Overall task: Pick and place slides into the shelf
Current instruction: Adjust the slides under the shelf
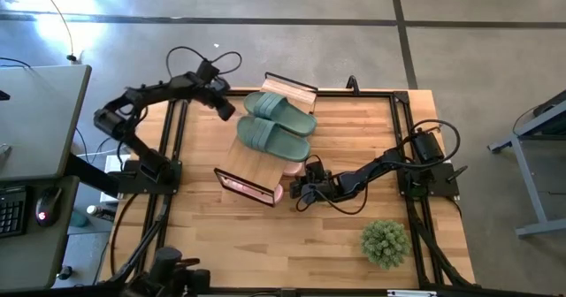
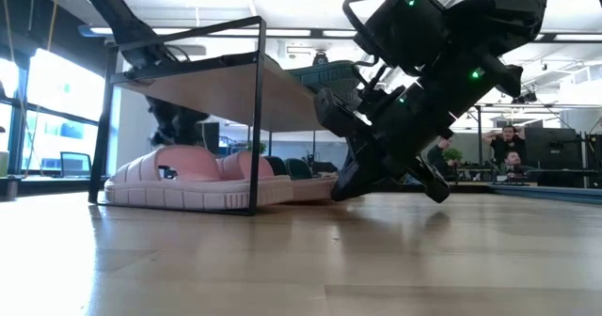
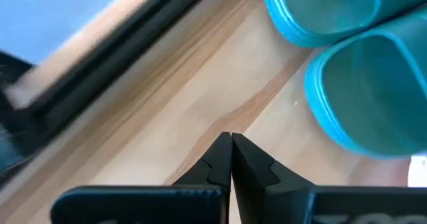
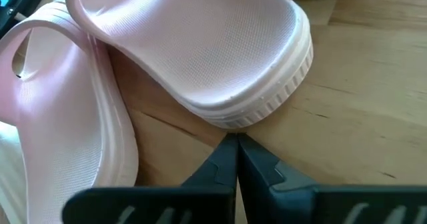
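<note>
Two sage green slides (image 1: 276, 125) lie side by side, soles down, on the shelf's bamboo top (image 1: 256, 160). They also show in the left wrist view as green slides (image 3: 360, 71). Two pale pink slides (image 2: 188, 180) sit on the table under the shelf, side by side. My left gripper (image 1: 232, 111) is shut and hangs over bare table (image 3: 231, 144) beside the shelf's far left end. My right gripper (image 1: 299, 189) is shut, low at the shelf's near right side, its tips (image 4: 237, 144) at one pink slide's rounded end. My right gripper points its shut fingertips at the ribbed sole edge (image 4: 250, 121) of that pink slide's rounded end, slanting down from the table's right side. Whether the tips touch that edge, I cannot tell. The slide lies beside the other pink slide.
A small green potted plant (image 1: 385, 241) stands near the table's front right corner. The shelf's thin black wire frame (image 2: 256, 109) stands around the pink slides. A desk with a keyboard (image 1: 13, 209) is beyond the table's left edge. People sit far off in the room (image 2: 508, 147).
</note>
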